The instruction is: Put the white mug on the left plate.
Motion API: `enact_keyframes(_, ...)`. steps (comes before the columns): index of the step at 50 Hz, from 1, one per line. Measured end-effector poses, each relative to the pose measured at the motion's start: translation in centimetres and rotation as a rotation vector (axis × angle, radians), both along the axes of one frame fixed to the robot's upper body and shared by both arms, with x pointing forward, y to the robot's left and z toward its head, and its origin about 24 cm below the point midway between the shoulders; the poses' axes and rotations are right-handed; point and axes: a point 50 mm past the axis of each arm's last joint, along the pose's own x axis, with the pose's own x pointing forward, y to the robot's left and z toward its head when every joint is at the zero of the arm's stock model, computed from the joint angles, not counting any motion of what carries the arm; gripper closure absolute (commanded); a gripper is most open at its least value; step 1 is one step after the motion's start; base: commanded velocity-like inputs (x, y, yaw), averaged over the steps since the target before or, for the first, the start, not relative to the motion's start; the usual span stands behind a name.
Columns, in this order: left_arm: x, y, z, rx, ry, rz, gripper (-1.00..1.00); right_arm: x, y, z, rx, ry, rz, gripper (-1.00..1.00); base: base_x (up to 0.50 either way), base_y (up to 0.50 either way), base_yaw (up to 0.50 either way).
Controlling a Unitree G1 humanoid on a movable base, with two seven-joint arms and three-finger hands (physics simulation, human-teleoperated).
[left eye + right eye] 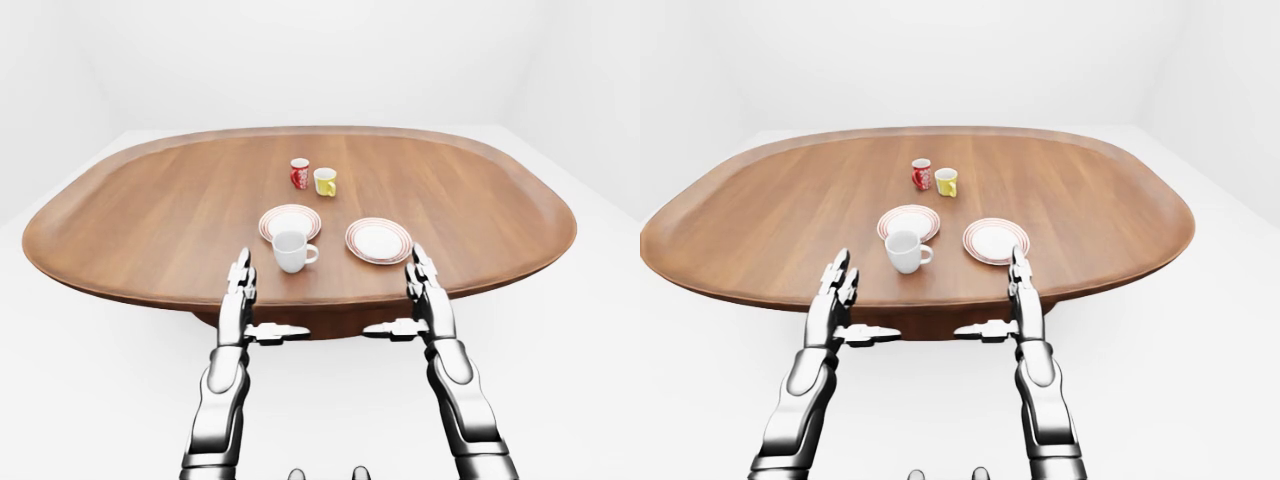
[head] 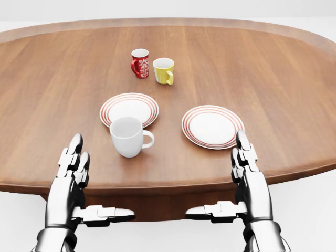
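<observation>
The white mug [image 2: 127, 136] stands upright on the wooden table [image 2: 52, 89], handle pointing right, just below the left plate [image 2: 129, 108] and overlapping its lower rim in the head view. The right plate [image 2: 212, 126], also red-rimmed, lies further right. My left hand [image 2: 73, 168] hovers open at the table's lower edge, left of and below the mug, fingers stretched and thumb pointing inward. My right hand [image 2: 247, 163] is open too, below the right plate. Neither hand touches anything.
A red patterned mug [image 2: 139, 63] and a yellow mug [image 2: 164, 71] stand side by side above the plates. The oval table has no raised rim. White floor surrounds it.
</observation>
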Motion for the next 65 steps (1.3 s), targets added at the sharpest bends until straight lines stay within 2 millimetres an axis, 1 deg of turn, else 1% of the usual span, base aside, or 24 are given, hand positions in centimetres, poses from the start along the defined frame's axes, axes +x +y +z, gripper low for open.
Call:
enact_keyframes(10, -0.1, 0.3, 0.3, -0.005, -0.014, -0.008, -0.97, -0.1, -0.3, 0.6, -0.009, -0.004, 0.013, -1.00, 0.00, 0.00, 0.00)
enact_keyframes(14, -0.2, 0.3, 1.1, -0.004, -0.028, -0.012, -0.97, -0.1, -0.3, 1.4, -0.017, -0.015, 0.023, -1.00, 0.00, 0.00, 0.00)
enact_keyframes(16, -0.2, 0.3, 2.2, -0.005, -0.050, -0.013, -0.97, -0.1, -0.3, 2.6, -0.014, -0.063, 0.027, -1.00, 0.00, 0.00, 0.00)
enact_keyframes(20, -0.4, 0.5, 6.9, -0.021, -0.245, -0.009, -0.97, -0.4, -0.3, 6.4, 0.015, -0.228, 0.033, -1.00, 0.00, 0.00, 0.00)
enact_keyframes(22, -0.7, 0.5, 8.7, -0.018, -0.323, -0.013, -0.96, -0.7, -0.4, 7.9, 0.031, -0.295, 0.037, -1.00, 0.00, 0.00, 0.00)
enact_keyframes(27, -1.5, 0.6, 11.0, -0.024, -0.429, -0.017, -0.97, -1.4, -0.6, 9.8, 0.047, -0.384, 0.035, -1.00, 0.00, 0.00, 0.00)
enact_keyframes(31, -2.0, 0.6, 12.3, -0.032, -0.489, -0.018, -0.97, -1.8, -0.8, 11.0, 0.062, -0.438, 0.030, -1.00, 0.00, 0.00, 0.00)
enact_keyframes(39, -2.5, 0.7, 13.4, -0.042, -0.544, -0.018, -0.97, -2.4, -0.9, 12.2, 0.073, -0.495, 0.037, -1.00, 0.00, 0.03, 0.00)
enact_keyframes(49, -2.7, 0.8, 14.0, -0.049, -0.575, -0.017, -0.97, -2.9, -1.0, 13.0, 0.075, -0.533, 0.054, -1.00, 0.00, 0.50, 0.00)
enact_keyframes(65, -2.8, 1.0, 14.4, -0.050, -0.592, -0.016, -0.97, -3.0, -1.0, 13.2, 0.074, -0.547, 0.062, -1.00, 0.00, 0.50, 0.00)
